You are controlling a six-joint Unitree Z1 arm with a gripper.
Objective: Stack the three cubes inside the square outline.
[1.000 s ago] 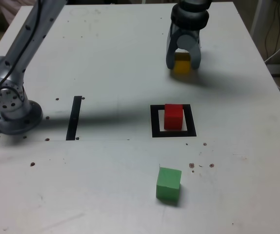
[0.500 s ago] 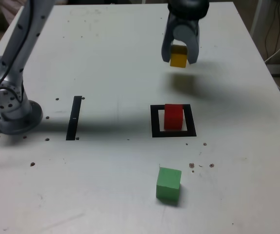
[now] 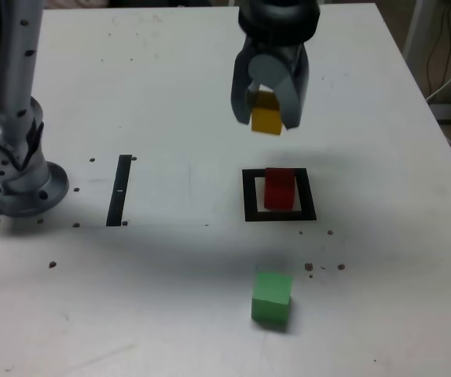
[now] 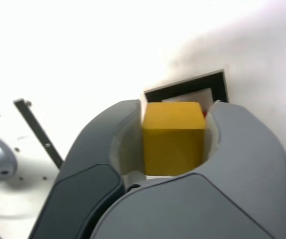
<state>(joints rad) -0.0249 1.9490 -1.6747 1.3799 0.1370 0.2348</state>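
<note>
End effector clamps yellow cube in air; red cube below it, slightly offset. Off-centre release could topple the stack.

One camera stands off my arm, high, looking down over the whole worktop. The other sits just behind my jaws. Both see the square outline below my jaws.
</note>
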